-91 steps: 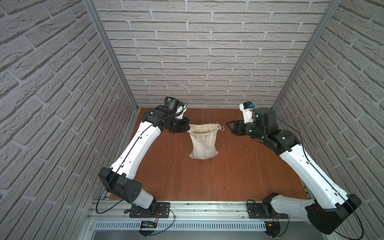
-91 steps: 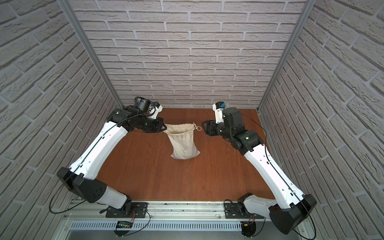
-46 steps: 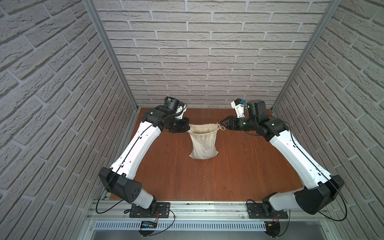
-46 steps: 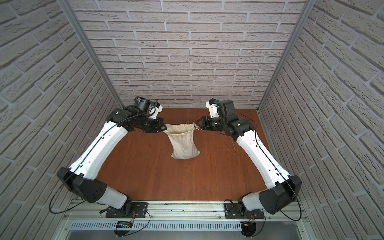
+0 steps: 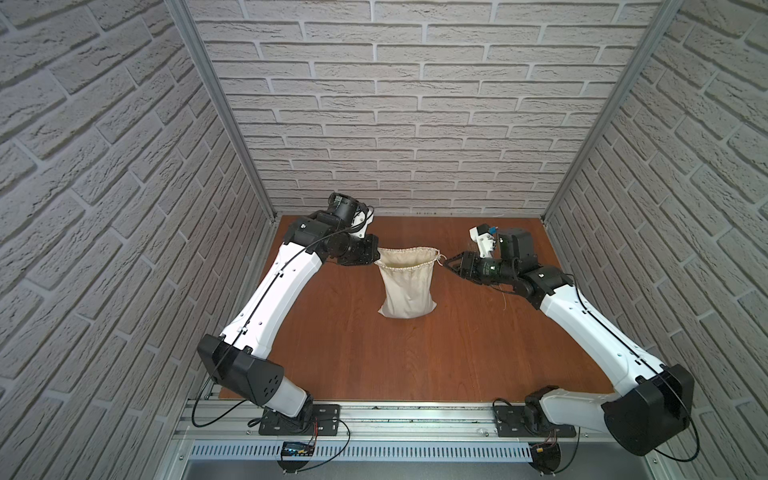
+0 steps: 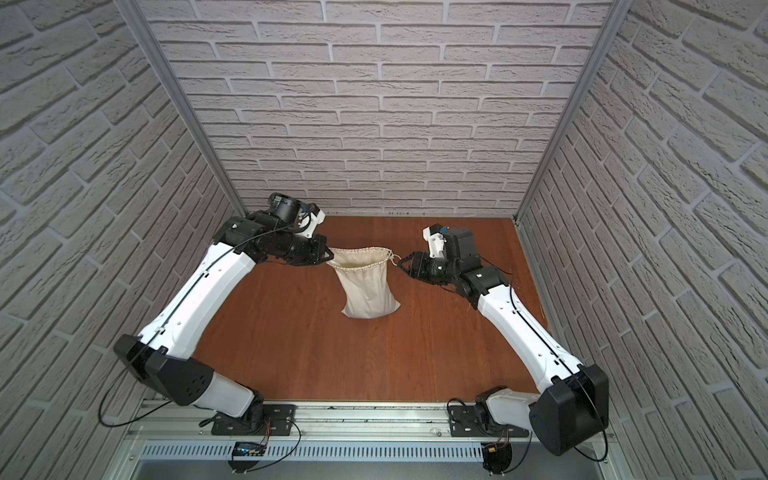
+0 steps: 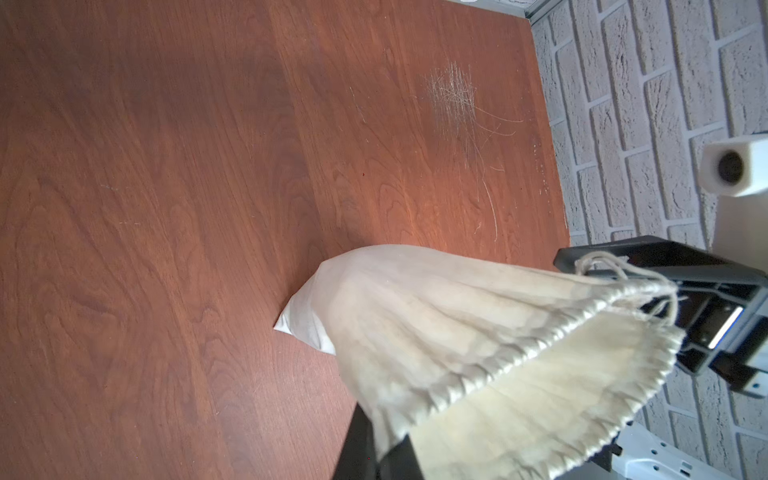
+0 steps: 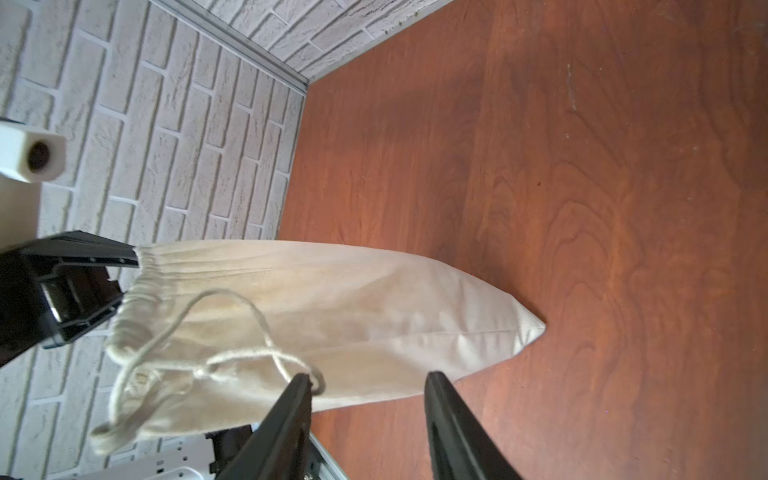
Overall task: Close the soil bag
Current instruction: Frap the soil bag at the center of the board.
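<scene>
Coming mostly down from above over the last second, the right arm has brought the right fingers (image 8: 291,415) to the corded side of the soil bag (image 5: 407,291); a second ago they hung well clear of it. They stand apart (bare cloth and wood show between them in the right wrist view) and have nothing clamped.

The cord (image 8: 232,328) loops out from the gathered hem (image 8: 137,291), and its far bend touches the tip of one finger. Whether it is hooked round that tip I cannot tell, but it does not lie between the two.

The left fingers (image 7: 361,449) have not moved. They are together, clamped on the hem at the opposite side, and hold that edge up.

The bag stands near the middle of the tabletop (image 5: 374,365), base on the wood. In both top views its mouth (image 5: 407,258) gapes open.

For the task, the anchor looks set and the pulling side has only just arrived. By my reading, the cord has yet to be caught and drawn away from the left fingers before the hem can gather shut.
</scene>
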You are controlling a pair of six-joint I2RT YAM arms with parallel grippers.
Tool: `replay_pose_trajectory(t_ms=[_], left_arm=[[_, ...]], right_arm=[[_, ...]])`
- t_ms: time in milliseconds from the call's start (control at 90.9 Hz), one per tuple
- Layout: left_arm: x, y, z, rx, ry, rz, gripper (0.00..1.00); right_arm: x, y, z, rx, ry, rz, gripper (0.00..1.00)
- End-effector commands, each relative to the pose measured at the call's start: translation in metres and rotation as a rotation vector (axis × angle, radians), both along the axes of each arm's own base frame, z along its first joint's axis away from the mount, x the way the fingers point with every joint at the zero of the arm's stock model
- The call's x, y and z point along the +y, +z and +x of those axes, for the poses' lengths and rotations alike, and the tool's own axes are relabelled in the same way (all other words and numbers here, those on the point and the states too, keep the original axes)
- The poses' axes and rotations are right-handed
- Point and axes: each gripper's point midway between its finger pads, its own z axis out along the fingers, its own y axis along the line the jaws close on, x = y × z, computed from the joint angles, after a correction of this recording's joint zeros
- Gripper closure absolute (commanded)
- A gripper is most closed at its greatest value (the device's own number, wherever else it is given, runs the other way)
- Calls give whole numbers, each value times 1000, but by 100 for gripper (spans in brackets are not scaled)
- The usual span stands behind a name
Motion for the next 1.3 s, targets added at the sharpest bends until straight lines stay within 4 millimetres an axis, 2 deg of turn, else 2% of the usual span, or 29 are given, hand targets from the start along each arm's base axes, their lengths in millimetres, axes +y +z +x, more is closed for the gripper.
replay_pose_trajectory(t_ms=[0,275,583,1100,1287], left_arm=[[5,9,1,-41,4,2,97],[5,7,2,-41,7,5,97],[7,5,2,-38,9,10,97],[8,5,1,-37,12,16,97],[7,4,2,-31,13,16,97]], right_arm=[[10,52,4,-141,22,183,50],[11,49,13,-123,18,173,52],[10,35,17,-96,8,153,63],[14,25,20,-74,22,146,64],[16,29,15,-101,38,144,60]])
